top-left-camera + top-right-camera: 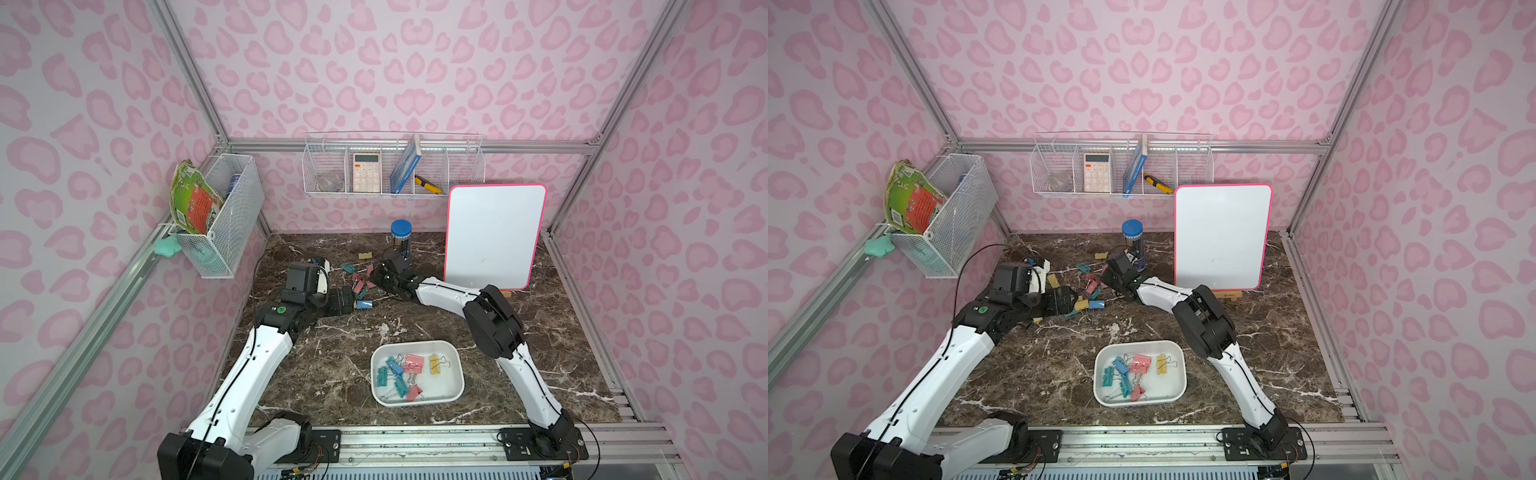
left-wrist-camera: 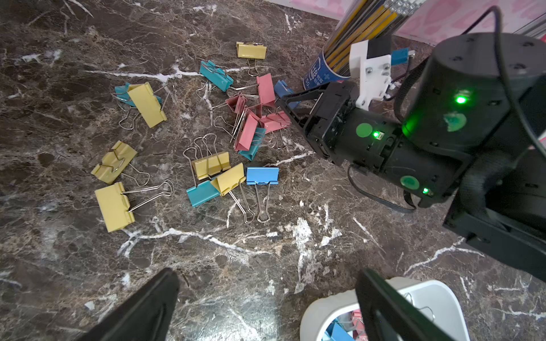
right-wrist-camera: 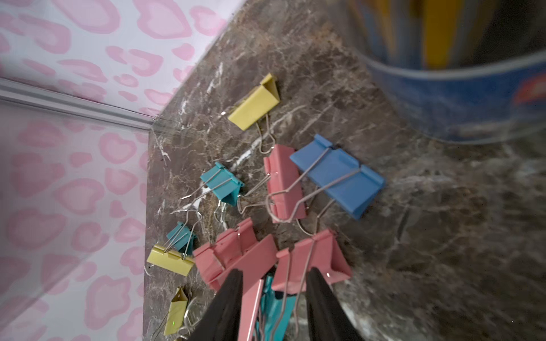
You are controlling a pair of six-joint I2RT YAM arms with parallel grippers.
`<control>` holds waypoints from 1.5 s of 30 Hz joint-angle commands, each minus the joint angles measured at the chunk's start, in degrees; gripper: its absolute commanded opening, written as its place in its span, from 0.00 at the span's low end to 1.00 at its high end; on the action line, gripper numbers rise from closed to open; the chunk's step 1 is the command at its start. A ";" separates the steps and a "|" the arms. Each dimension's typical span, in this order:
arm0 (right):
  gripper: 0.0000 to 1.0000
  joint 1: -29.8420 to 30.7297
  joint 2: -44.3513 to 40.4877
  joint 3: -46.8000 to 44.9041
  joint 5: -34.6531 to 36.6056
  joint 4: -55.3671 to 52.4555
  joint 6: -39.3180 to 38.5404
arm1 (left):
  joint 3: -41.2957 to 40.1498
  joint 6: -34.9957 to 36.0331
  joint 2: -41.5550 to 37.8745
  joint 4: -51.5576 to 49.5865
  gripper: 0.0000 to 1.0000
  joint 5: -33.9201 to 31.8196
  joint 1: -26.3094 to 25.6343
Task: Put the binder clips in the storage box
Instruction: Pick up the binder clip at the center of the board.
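Left claw (image 2: 266, 286) wide open, empty, short of the loose clips (image 2: 206, 165) at the desk (image 1: 332, 374) rear. Box (image 1: 415, 343), part filled, sits front-centre. Right claw (image 3: 274, 280) is nearest: jaws half apart astride a pink clip (image 3: 253, 304) lying lengthwise between them. Can't tell if it's clamped.

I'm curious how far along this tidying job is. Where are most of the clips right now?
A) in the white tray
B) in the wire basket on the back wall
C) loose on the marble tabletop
C: the white tray holds only a handful of clips, while many more loose clips lie scattered on the marble tabletop.
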 commanded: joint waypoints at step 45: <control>0.00 1.35 -37.46 -35.41 -6.98 4.63 -16.94 | 0.03 0.39 -0.14 0.64 0.99 1.34 0.02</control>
